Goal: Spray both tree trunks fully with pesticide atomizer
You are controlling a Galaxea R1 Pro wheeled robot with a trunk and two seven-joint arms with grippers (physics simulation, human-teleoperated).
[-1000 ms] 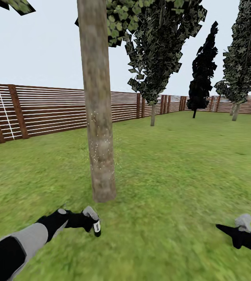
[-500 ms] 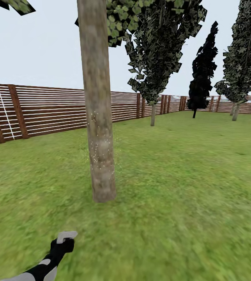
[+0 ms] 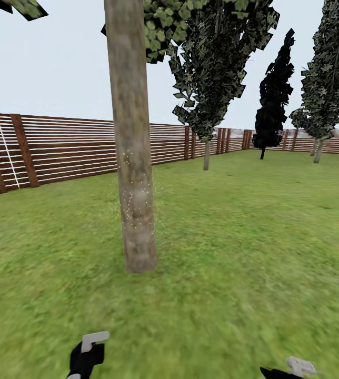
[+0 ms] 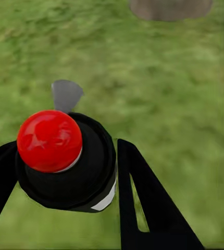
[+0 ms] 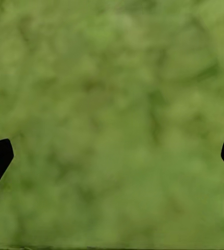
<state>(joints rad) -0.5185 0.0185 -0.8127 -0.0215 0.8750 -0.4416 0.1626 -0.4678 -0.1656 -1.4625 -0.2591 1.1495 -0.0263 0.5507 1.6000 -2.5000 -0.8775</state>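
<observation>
Open lawn (image 3: 232, 273) to fence (image 3: 59, 152), trunk (image 3: 132, 158) ahead, left tool (image 4: 65, 172) gripping atomizer (image 4: 65, 161), right tool (image 5: 112, 156) spread open

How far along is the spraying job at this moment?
Done: the atomizer is off the lawn, clamped in the left gripper. In hand: pale specks dot only the middle of the near trunk. Left: finishing that trunk, then the second tree. Right gripper is open over grass.
</observation>
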